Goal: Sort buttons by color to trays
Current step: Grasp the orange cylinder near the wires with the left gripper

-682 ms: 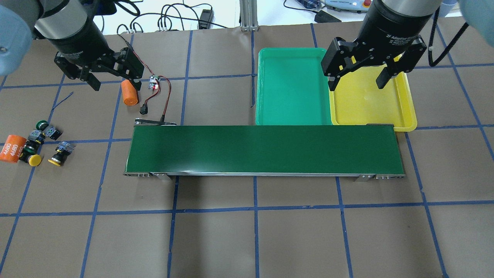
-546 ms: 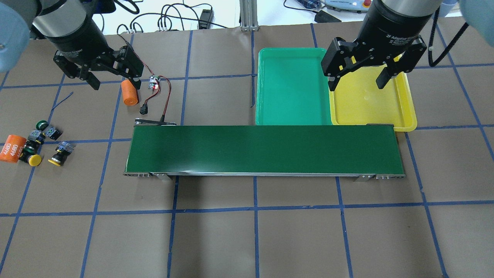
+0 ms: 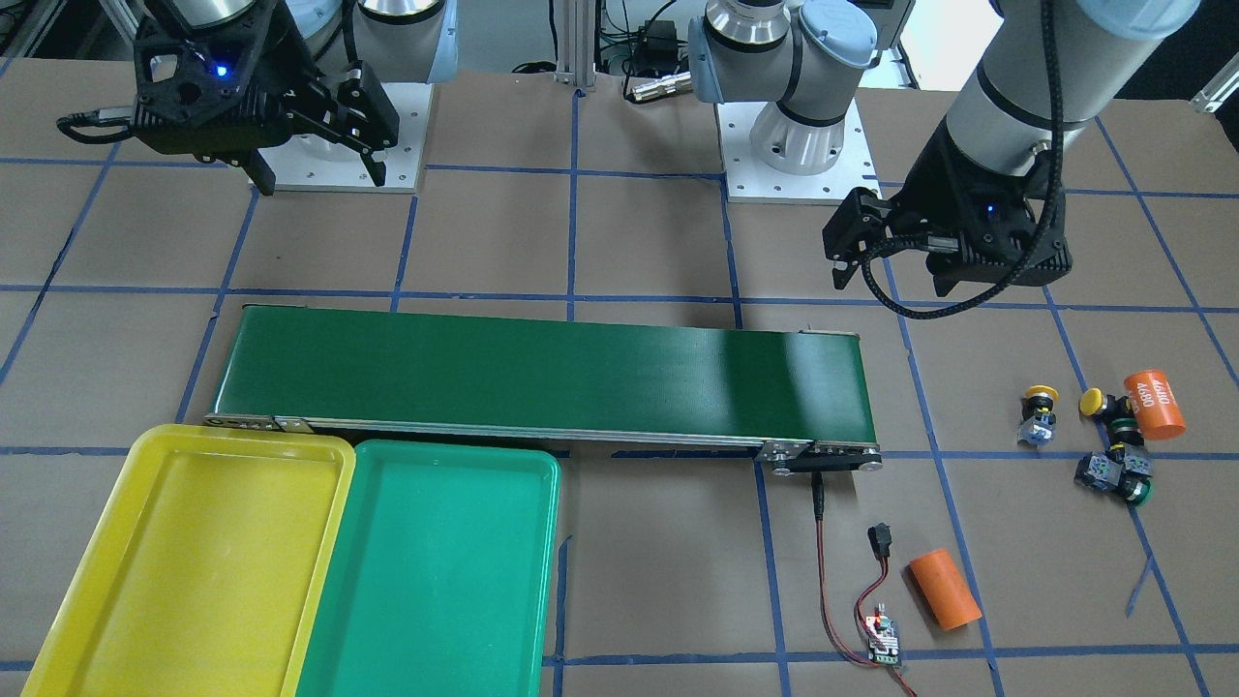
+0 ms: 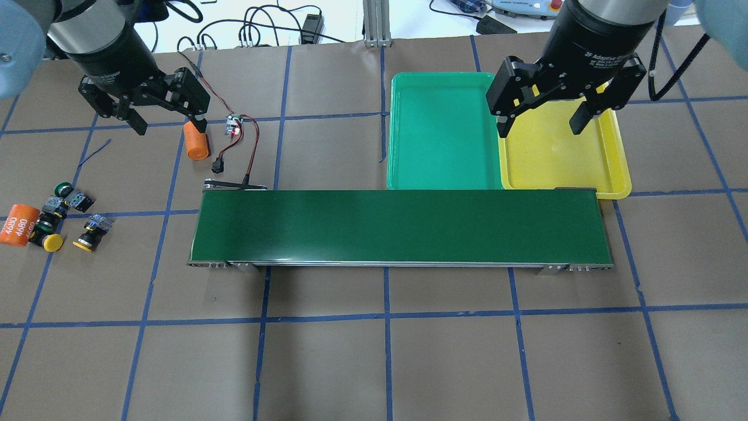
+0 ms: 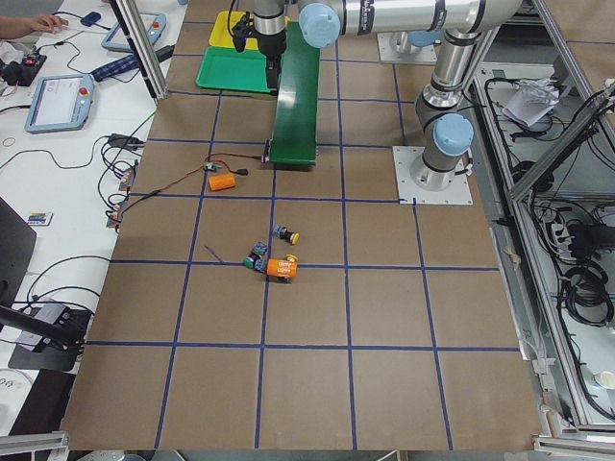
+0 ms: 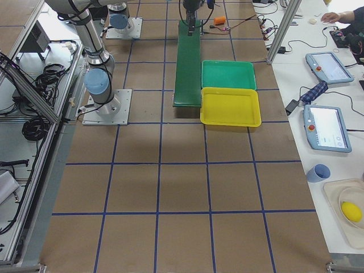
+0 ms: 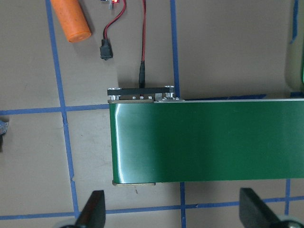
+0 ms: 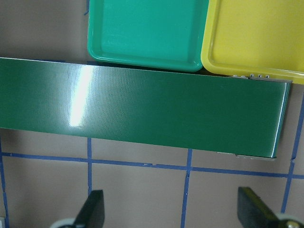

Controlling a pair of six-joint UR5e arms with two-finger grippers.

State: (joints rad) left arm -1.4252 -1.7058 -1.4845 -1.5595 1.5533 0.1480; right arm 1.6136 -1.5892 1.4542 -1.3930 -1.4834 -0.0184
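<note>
Several buttons (image 4: 70, 216) lie in a cluster at the table's left end, with yellow caps (image 4: 53, 242) and green caps (image 4: 62, 189) on black bodies; they also show as the same cluster (image 3: 1094, 440) in the front view. The green tray (image 4: 441, 131) and yellow tray (image 4: 561, 158) sit side by side behind the belt, both bare inside. My left gripper (image 4: 169, 123) hangs open above an orange cylinder, well behind the buttons. My right gripper (image 4: 540, 126) hangs open over the seam between the two trays. Both hold nothing.
A long dark-green conveyor belt (image 4: 400, 228) crosses the middle. One orange cylinder (image 4: 197, 145) lies by a small circuit board with red and black wires (image 4: 234, 126). Another orange cylinder marked 4680 (image 4: 18, 224) touches the button cluster. Blue tape lines grid the brown table.
My left gripper has drifted slightly to the left and toward the back of the table, still open. The right arm, buttons and trays have not moved.
</note>
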